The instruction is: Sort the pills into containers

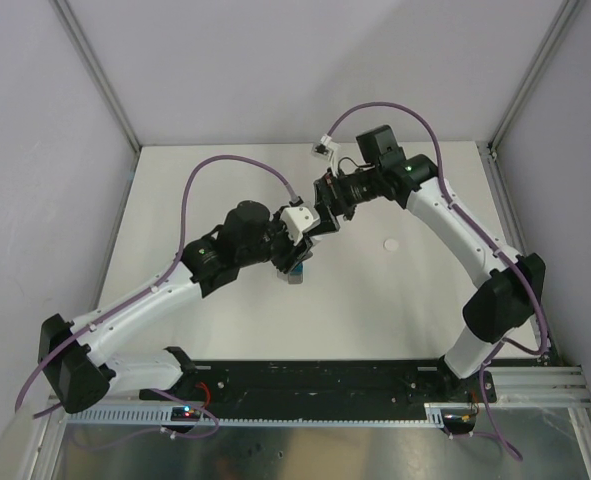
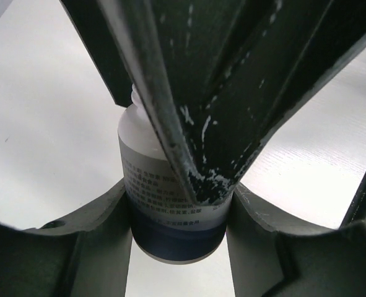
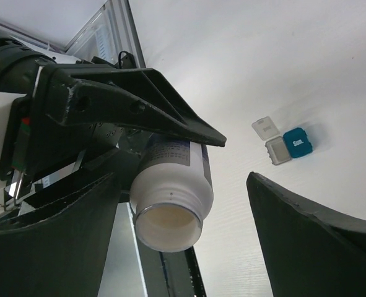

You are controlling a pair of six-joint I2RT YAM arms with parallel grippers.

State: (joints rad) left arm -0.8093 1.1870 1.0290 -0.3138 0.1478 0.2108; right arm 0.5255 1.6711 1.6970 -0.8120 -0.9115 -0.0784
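Left gripper [image 2: 178,216] pinching uncapped bottle [image 3: 170,204] at labelled body; right gripper [image 3: 183,178] standing spread either side. Containers [image 3: 292,143] looking tiny, light, slide-prone: judging hold across outer walls best.

White bottle [image 3: 170,204]: tilted, mouth open. Label w/ small printed text, dark blue band twd base end. Small white disc [image 1: 393,243] lies flat on white table [image 1: 375,320], well apart from bottle, to its right in top view. Grey walls [image 1: 35,150] on 3 sides. Black plate [image 1: 315,385] + slotted rail [image 1: 305,420] at near edge.
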